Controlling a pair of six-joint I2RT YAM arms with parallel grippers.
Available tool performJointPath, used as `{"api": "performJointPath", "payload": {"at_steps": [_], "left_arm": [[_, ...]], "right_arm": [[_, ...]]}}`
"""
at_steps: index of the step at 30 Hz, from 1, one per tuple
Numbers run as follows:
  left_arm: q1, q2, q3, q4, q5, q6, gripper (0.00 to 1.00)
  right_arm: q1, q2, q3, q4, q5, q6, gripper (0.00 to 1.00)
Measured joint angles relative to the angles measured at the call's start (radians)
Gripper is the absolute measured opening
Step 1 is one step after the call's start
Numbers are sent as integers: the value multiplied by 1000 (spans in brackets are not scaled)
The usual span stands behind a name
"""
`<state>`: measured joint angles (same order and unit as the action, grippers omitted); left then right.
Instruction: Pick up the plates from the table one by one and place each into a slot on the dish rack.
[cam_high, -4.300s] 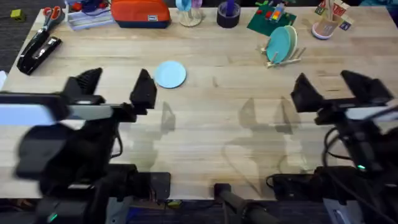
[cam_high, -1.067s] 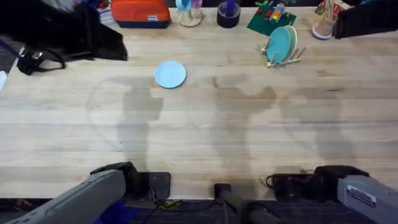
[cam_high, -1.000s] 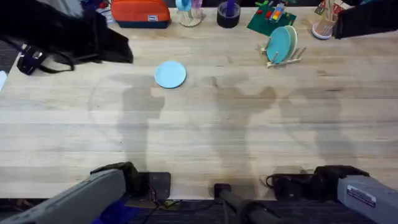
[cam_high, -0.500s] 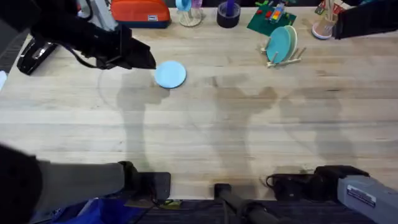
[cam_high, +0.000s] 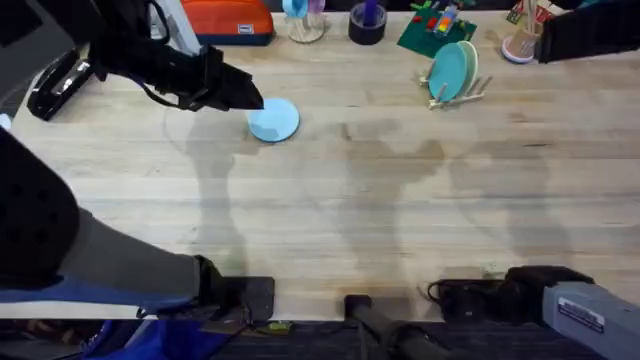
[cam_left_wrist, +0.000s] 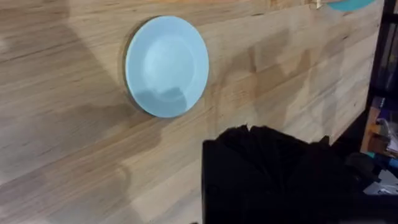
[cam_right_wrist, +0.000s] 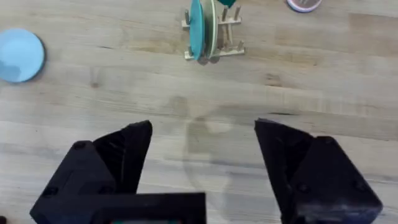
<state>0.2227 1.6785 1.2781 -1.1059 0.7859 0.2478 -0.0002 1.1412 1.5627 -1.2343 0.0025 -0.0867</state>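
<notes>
Now the left gripper (cam_high: 245, 98) hovers at the pale blue plate (cam_high: 274, 119), upper left of centre; its fingers are shut. Next: grasp the rim, then carry it to the dish rack (cam_high: 455, 88). The right gripper (cam_right_wrist: 202, 158) is spread.

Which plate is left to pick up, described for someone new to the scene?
On the light-wood table, look left of the dish rack. The pale sky-blue plate lies flat by the left claw; the teal plate stands on edge in the rack.
</notes>
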Motion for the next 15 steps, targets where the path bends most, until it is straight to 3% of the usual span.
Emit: {"api": "performJointPath", "payload": {"at_steps": [11,15], "left_arm": [[110,7,0,2,44,20,42],[120,7,0,2,63,33,42]], "right_arm": [[0,0,0,0,0,0,995],[0,0,0,0,0,0,995]]}}
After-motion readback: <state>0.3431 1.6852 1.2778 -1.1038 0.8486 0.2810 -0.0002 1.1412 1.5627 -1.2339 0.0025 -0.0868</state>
